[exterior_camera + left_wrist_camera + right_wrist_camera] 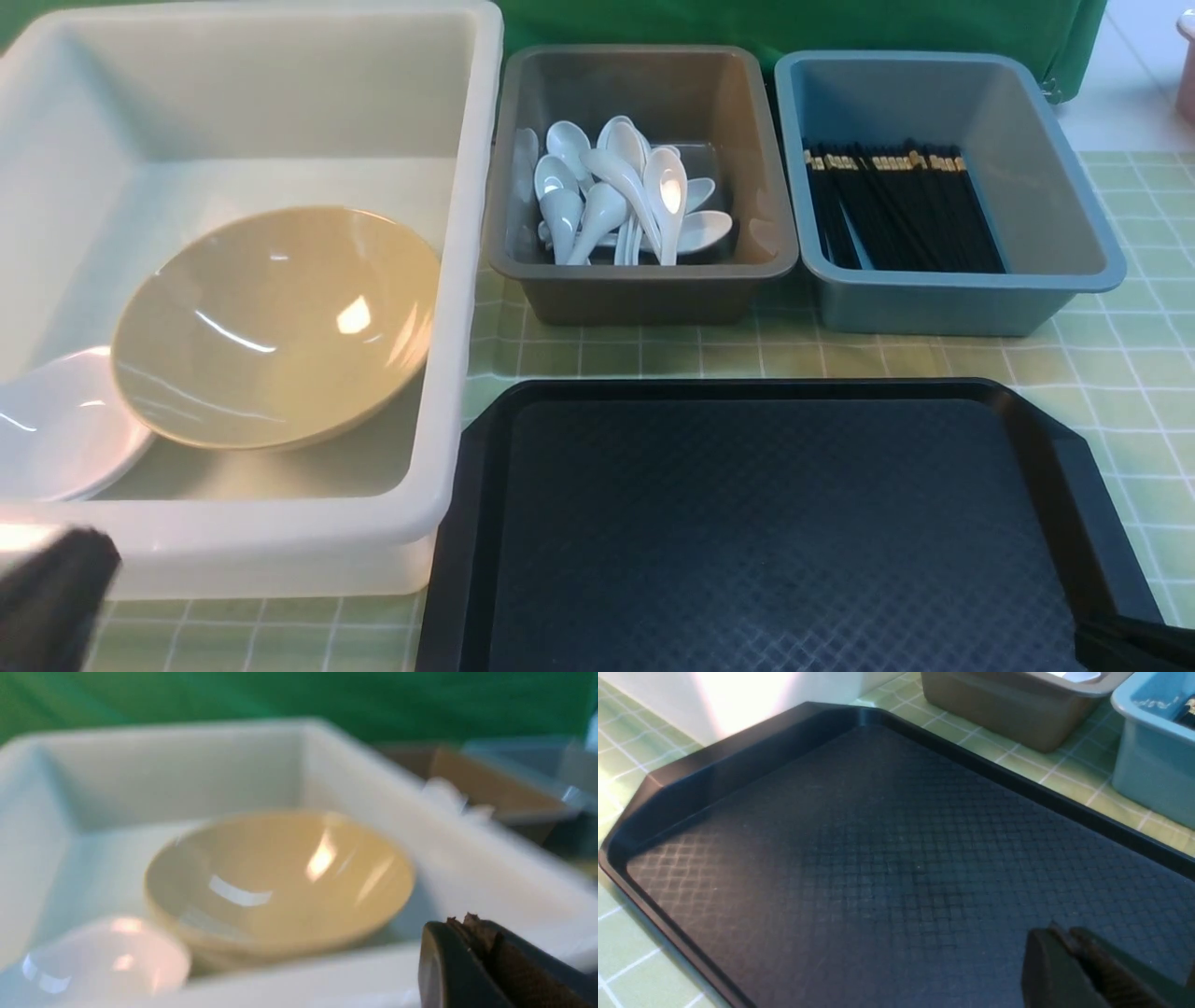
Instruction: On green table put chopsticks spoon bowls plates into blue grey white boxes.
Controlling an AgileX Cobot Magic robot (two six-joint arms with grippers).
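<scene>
Everything looks sorted: the wide glossy tan bowl sits tilted inside the big translucent white plastic tub, leaning on a small white glazed dish beside it. Right of that tub, the white ceramic soup spoons pile in the brownish-grey tub, and past it the black chopsticks lie in the dull blue tub. In front of the grey tub, the black textured tray lies bare on the green-checked counter. Both sets of fingers, left and right, are pressed together, holding nothing. That glazed bowl looks slick and breakable; I'd pinch its rim.
</scene>
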